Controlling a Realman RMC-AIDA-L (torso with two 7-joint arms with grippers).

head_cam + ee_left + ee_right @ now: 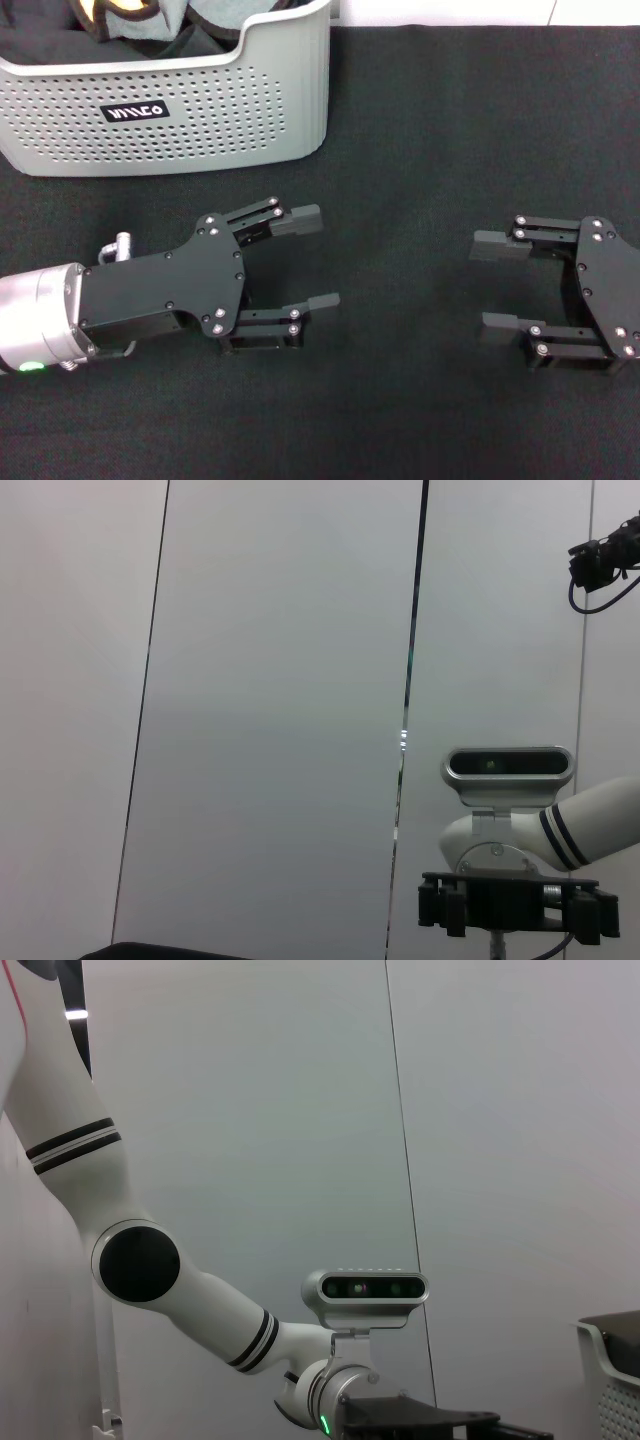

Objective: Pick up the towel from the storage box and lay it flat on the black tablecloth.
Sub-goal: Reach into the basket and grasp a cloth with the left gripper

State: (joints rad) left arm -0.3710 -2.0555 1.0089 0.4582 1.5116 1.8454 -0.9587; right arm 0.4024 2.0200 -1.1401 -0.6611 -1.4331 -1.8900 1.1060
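The storage box [200, 120], light grey with dotted walls and a black label, stands at the far left on the black tablecloth [420, 120]. Inside it lies the towel [172, 22], bunched up, with a grey face and a bit of yellow-orange showing at the top edge among darker cloths. My left gripper [315, 260] hovers well above the tablecloth just in front of the box, open and holding nothing. My right gripper [490, 283] sits to the right, facing the left one, also open and holding nothing. In the left wrist view the right gripper [512, 908] shows far off, seen head-on.
Pale wall panels fill both wrist views. A corner of the storage box [610, 1360] shows in the right wrist view, beside the left arm's wrist camera [365, 1287]. The tablecloth runs bare between and around the two grippers.
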